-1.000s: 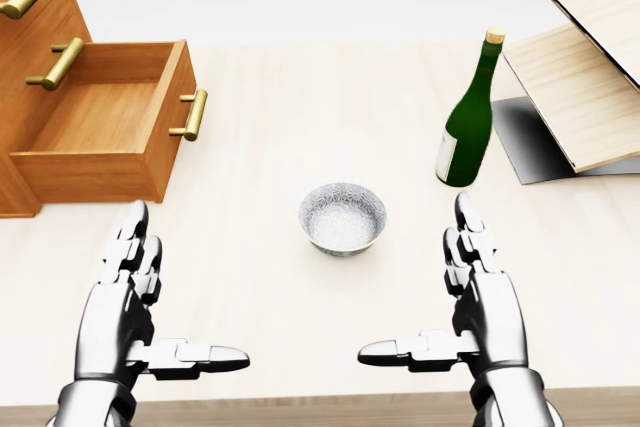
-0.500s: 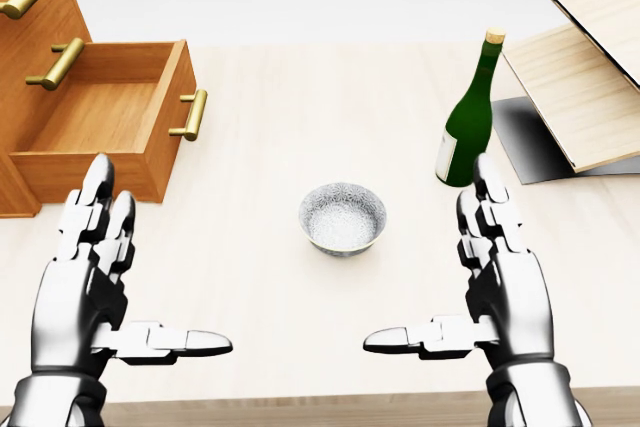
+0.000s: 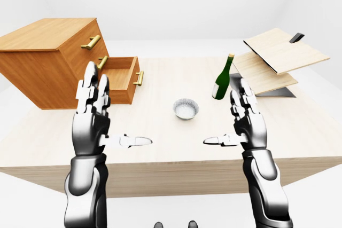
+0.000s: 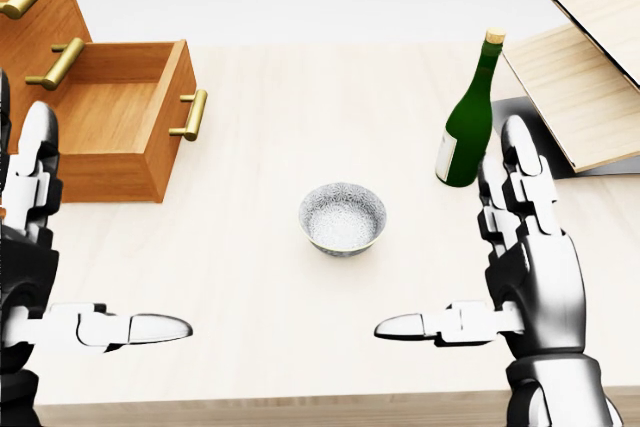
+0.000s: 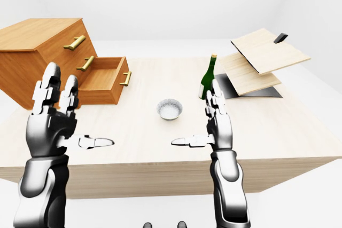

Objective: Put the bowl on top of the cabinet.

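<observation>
While the small round silvery bowl [image 4: 342, 218] sits upright near the middle of the pale wooden desk [image 4: 290, 87], touched by nothing, the task looks barely begun: grasping, lifting and placing are all left to do. The left hand [image 3: 92, 126] and right hand [image 4: 533, 277] hover on either side of the bowl and well apart from it. Both are spread wide, fingers up and thumbs pointing inward, and hold nothing. The orange-brown wooden cabinet [image 3: 51, 33] with brass handles stands at the desk's left, its flat top showing in the eye views and its lowest drawer [image 4: 95, 122] pulled out. A dark green corked glass bottle [image 4: 466, 132] stands right of the bowl, near tilted light plywood boards [image 3: 278, 52]. The room around is plain white.
</observation>
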Tool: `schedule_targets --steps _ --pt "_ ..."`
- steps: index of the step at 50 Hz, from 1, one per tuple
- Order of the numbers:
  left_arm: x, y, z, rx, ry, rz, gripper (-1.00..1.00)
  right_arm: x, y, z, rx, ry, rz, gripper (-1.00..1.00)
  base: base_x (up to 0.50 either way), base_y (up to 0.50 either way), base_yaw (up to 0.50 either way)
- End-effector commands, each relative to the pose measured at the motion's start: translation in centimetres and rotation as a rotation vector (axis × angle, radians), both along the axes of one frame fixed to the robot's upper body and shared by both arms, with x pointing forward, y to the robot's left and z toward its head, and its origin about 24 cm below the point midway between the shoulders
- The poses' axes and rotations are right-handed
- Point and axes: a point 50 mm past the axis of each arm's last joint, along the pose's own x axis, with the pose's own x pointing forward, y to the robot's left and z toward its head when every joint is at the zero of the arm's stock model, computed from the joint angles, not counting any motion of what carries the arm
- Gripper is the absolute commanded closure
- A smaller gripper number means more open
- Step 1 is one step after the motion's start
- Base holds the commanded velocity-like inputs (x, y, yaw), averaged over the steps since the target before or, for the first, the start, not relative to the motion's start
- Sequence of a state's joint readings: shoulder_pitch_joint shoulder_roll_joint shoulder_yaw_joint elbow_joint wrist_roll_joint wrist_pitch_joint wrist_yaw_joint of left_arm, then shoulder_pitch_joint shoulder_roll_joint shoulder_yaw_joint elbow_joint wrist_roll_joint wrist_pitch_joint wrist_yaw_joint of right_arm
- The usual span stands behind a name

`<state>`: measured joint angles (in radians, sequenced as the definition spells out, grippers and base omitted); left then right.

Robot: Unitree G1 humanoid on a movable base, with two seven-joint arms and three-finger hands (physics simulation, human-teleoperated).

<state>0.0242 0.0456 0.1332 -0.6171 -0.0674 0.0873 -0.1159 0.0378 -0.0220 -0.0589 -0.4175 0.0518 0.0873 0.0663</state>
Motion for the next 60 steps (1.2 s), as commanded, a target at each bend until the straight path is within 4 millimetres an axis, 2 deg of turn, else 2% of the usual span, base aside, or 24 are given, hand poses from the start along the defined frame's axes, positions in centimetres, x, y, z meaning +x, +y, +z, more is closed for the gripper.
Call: schedule_targets --steps 1,7,14,34,41,60 --pt "-1.4 0.4 2.6 0.007 -0.130 0.002 -1.00 -0.2 -0.2 0.7 -0.005 -0.032 -0.002 -1.00 0.00 0.00 0.00" --pt "-2.1 0.6 3.7 0.008 -0.192 0.002 -1.00 -0.1 -0.4 0.9 -0.004 -0.040 -0.008 -1.00 0.00 0.00 0.00" --pt "-3.6 1.0 5.9 0.018 -0.317 0.010 -1.00 -0.1 -0.4 0.8 -0.003 -0.035 -0.008 -1.00 0.00 0.00 0.00" --pt "-6.2 2.5 9.4 0.039 -0.528 0.061 -1.00 -0.1 -0.2 0.5 -0.005 -0.020 0.000 -1.00 0.00 0.00 0.00" --pt "-6.6 2.9 9.8 0.027 -0.556 0.072 -1.00 -0.3 -0.4 1.0 0.015 -0.047 -0.001 -1.00 0.00 0.04 0.00" --pt "-6.8 3.1 10.1 0.011 -0.570 0.073 -1.00 -0.4 -0.2 0.7 0.013 -0.035 0.010 -1.00 0.00 0.50 0.00"
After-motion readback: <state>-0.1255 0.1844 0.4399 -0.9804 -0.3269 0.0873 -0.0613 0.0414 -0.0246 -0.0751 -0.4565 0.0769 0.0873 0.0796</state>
